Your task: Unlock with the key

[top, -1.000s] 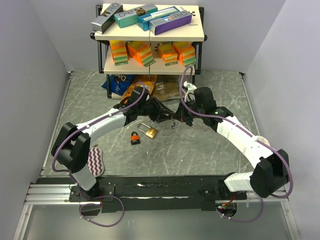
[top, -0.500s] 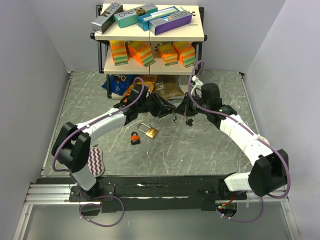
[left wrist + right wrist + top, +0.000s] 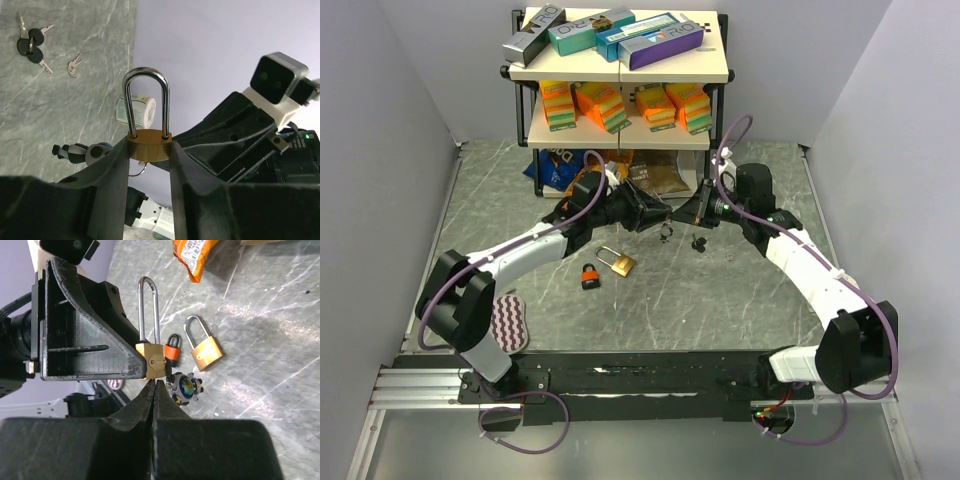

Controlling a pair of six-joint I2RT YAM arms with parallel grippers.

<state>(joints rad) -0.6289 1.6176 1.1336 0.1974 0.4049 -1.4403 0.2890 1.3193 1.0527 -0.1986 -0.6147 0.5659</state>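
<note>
Mid-air over grey marbled tabletop [image 3: 720,300], both arms meet. Left gripper [image 3: 148,150] clamps small brass padlock [image 3: 151,364] with long steel shackle by sides of its body; both shackle legs seated in body. Right gripper [image 3: 154,385] fully closed, fingertips pressed together, tips touching padlock's underside (whether key is pinched between them: cannot tell). Multicoloured round fob [image 3: 184,386] just beside those tips. On table: larger brass padlock [image 3: 618,262], orange-and-black padlock [image 3: 590,277] near it, bunch of black-headed keys [image 3: 30,45], silver keys [image 3: 74,66] close by.
</note>
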